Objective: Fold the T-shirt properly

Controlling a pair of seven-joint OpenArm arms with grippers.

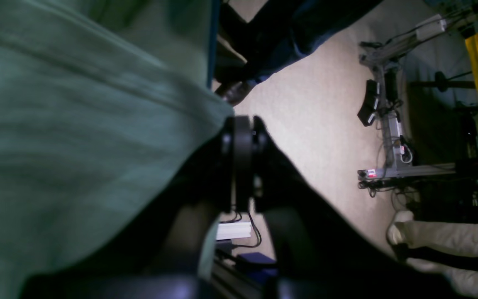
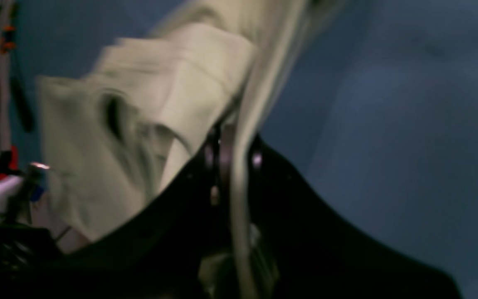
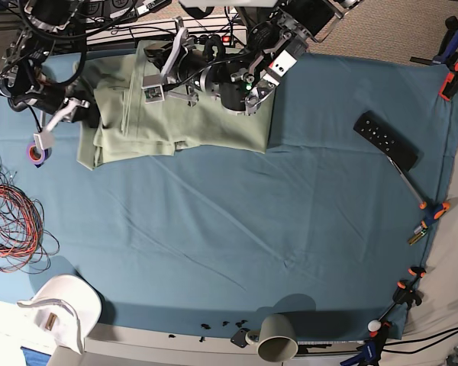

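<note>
The pale sage-green T-shirt (image 3: 175, 126) lies bunched and partly folded at the far left of the blue table cloth (image 3: 290, 229). Both arms reach over it from the far edge. In the left wrist view my left gripper (image 1: 242, 124) has its jaws pressed together at the edge of the T-shirt (image 1: 77, 124), which drapes to its left. In the blurred right wrist view my right gripper (image 2: 232, 141) is shut on a strip of the T-shirt (image 2: 147, 83) that runs between the jaws. The collar and placket are hidden.
A black remote (image 3: 385, 139) lies at the right. A grey cup (image 3: 277, 339) stands at the near edge. Red wires (image 3: 11, 213) and a purple tape roll (image 3: 37, 152) lie at the left. Clamps (image 3: 450, 46) line the right edge.
</note>
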